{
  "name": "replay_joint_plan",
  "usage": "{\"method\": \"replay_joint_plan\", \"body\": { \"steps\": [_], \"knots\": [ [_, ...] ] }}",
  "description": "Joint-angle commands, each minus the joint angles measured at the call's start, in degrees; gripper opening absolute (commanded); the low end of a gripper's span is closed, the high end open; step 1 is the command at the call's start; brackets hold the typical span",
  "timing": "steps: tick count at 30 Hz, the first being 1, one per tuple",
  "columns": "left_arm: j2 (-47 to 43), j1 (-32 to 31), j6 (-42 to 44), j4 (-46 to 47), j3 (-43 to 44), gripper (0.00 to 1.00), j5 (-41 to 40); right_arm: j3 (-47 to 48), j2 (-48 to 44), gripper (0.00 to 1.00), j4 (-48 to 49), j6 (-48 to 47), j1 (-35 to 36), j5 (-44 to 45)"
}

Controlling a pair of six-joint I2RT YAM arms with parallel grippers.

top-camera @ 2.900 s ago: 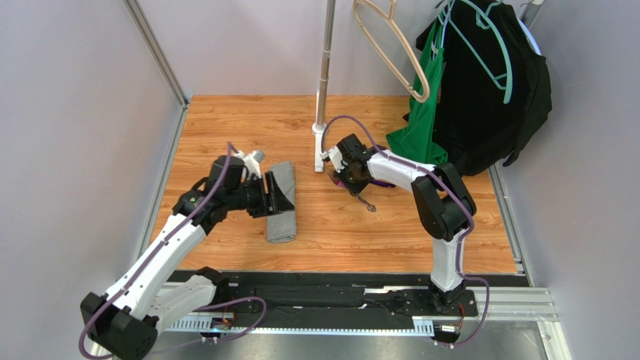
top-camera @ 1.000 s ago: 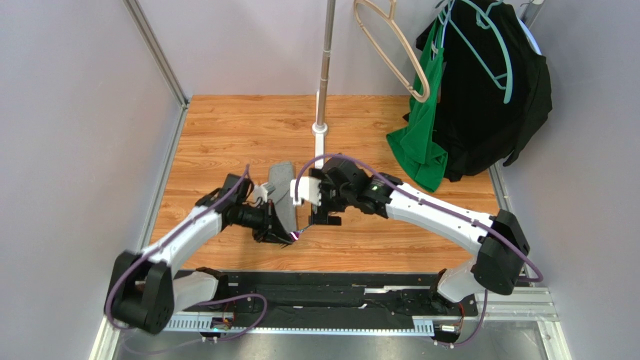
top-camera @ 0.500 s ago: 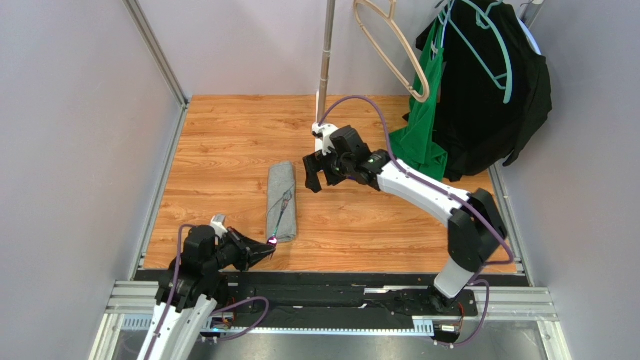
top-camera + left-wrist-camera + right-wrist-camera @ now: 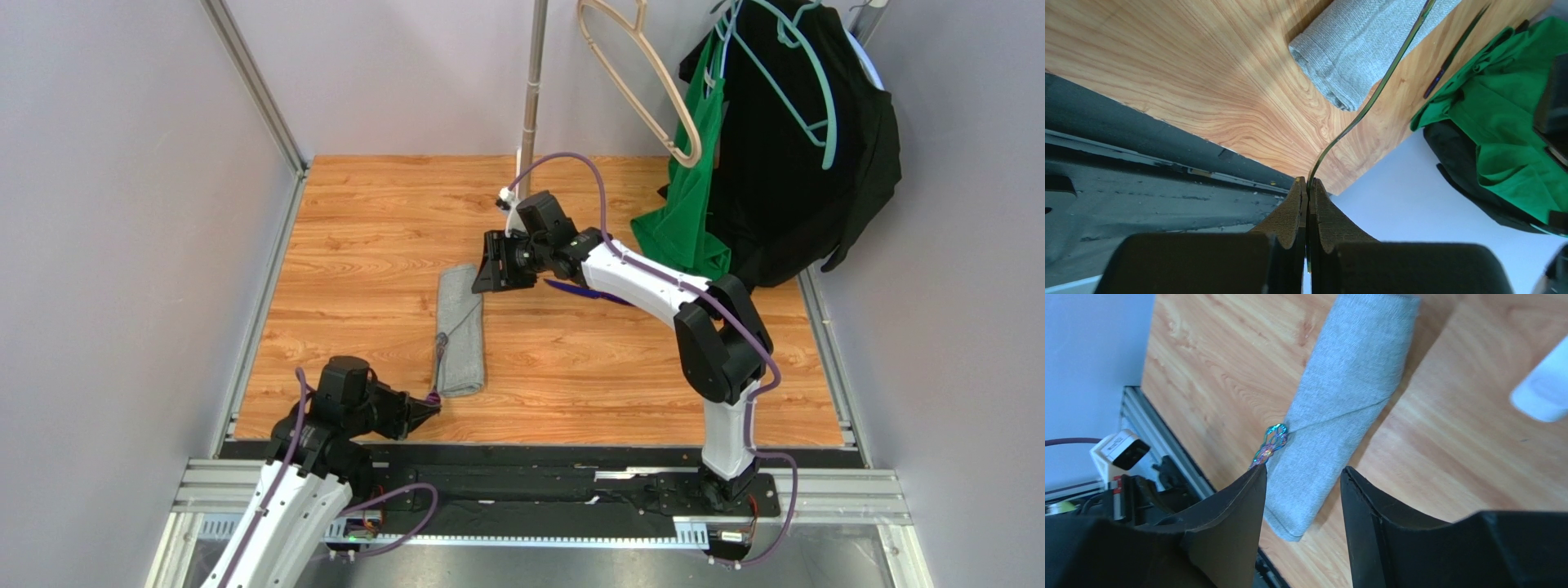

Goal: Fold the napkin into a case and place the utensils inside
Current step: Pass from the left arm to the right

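Note:
The napkin [image 4: 463,337] lies folded as a narrow grey case [image 4: 1349,398] left of the table's middle. A slim fork [image 4: 450,352] slants across its near half. My left gripper [image 4: 423,408] is shut on the fork's head [image 4: 1364,98] by the near edge. The fork's iridescent far part [image 4: 1271,443] meets the case's diagonal fold; I cannot tell if it is tucked in. My right gripper [image 4: 491,263] hovers open over the case's far end, its fingertips [image 4: 1257,478] apart with nothing between them. The dark purple utensil [image 4: 567,289] lies on the wood under the right arm.
A metal pole [image 4: 530,110] on a white foot stands at the back centre. A green garment [image 4: 687,221] and a black garment [image 4: 797,159] hang at the back right, with hangers [image 4: 650,86] above. A metal frame rail [image 4: 264,306] borders the left side.
My left arm drew back to the near edge, still gripping the fork. My right arm swung to the back, then left over the case's far end, its jaws narrowing.

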Motion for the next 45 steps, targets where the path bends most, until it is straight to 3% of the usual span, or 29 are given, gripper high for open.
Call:
{"method": "replay_joint_plan", "body": {
  "steps": [1,4,6,9,11,13,16,20,23,31,32,33,36,38,40,45],
  "knots": [
    [-3.3,0.2,-4.5,1.8,0.3,0.0,2.0,-3.4,1.9,0.51,7.9,8.5,0.9,-5.8],
    [-4.9,0.2,-6.9,2.0,-0.7,0.0,4.0,-2.8,3.6,0.42,8.4,8.9,2.2,-5.7],
    [-5.1,0.3,-7.2,2.3,-0.8,0.0,4.9,-1.7,5.2,0.31,8.3,9.0,2.7,-5.4],
    [-2.7,0.3,-7.7,3.6,-1.3,0.0,8.3,-0.3,6.6,0.25,7.6,9.6,2.8,-6.4],
    [-0.3,0.2,-6.8,4.0,-0.5,0.0,8.9,-0.9,6.4,0.28,8.3,10.2,2.9,-7.9],
    [-0.4,0.3,-6.7,4.4,0.2,0.0,7.2,-4.4,3.8,0.46,9.4,11.4,3.3,-9.5],
    [-1.7,0.3,-8.1,5.9,0.2,0.0,6.4,-12.0,0.1,0.59,11.1,17.8,3.9,-10.0],
    [-3.1,0.2,-9.6,8.1,-1.9,0.0,7.1,-23.7,-4.2,0.56,32.4,35.4,5.4,-14.7],
    [-4.5,0.2,-9.8,8.2,-2.2,0.0,6.6,-28.2,-4.6,0.55,42.7,45.2,7.8,-13.3],
    [-7.8,0.2,-10.1,6.8,-3.5,0.0,7.8,-26.6,-0.5,0.5,49.1,51.3,12.3,-12.1],
    [-8.1,0.2,-10.3,6.7,-3.4,0.0,7.7,-26.1,-0.1,0.47,49.6,51.5,12.5,-12.4],
    [-8.5,0.2,-10.4,7.2,-3.5,0.0,7.7,-24.5,0.4,0.38,49.0,51.2,12.7,-13.3],
    [-9.6,0.2,-11.0,9.0,-3.1,0.0,6.3,-24.9,1.4,0.28,49.8,52.1,13.1,-14.0],
    [-9.8,0.2,-11.1,8.7,-2.7,0.0,5.9,-25.3,0.3,0.27,47.5,50.3,12.9,-14.1],
    [-10.3,0.2,-11.1,8.3,-2.8,0.0,6.2,-26.8,-1.5,0.39,44.7,46.9,12.9,-11.7],
    [-12.6,0.3,-11.1,5.6,-3.2,0.0,5.8,-26.3,-8.3,0.55,28.6,33.4,12.4,-4.4]
  ]
}}
